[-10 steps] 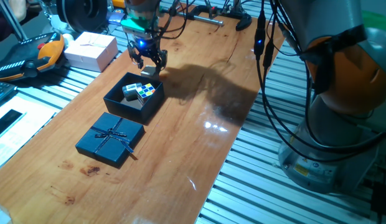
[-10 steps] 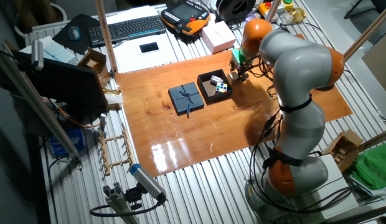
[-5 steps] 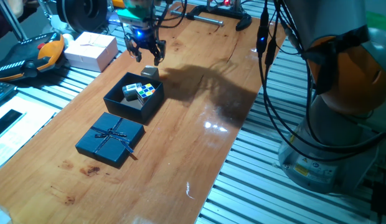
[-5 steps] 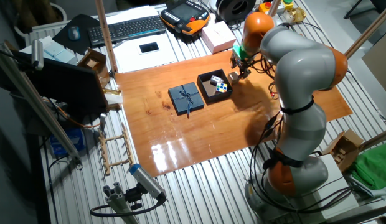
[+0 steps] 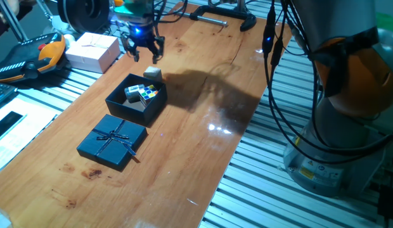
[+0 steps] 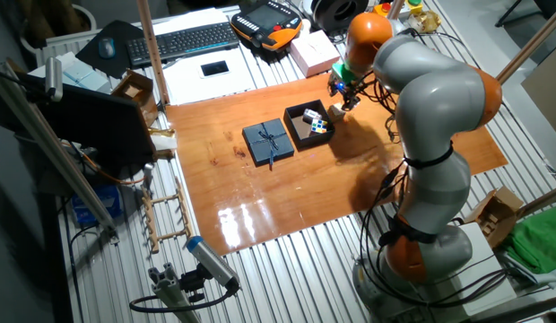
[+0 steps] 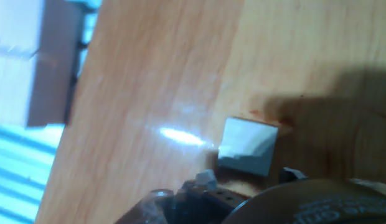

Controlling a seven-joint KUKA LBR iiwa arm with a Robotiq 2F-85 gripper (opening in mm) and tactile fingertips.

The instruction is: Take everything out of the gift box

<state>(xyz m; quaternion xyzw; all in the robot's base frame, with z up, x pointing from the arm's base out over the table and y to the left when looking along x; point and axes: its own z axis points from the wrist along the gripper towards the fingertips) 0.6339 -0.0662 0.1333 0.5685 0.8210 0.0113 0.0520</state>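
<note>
Since a second ago the gripper has been lifted up and back from a small grey-white block, which is left lying on the tabletop just beyond the far side of the box, toward the far left corner. The gripper is released and empty — its fingers stand spread above and beyond that block, nothing between them; in the hand view the block is seen alone on the wood below. Two things remain in the box: a dark grey cylinder with a white label and a coloured cube, side by side against its far wall. The lid lies flat on the tabletop just in front of the box, toward the near left edge; the pink box is off the wooden top to the left. One removal appears finished and a second is due. The next move calls for the open fingers to be closed, empty, in the air above the block.
</note>
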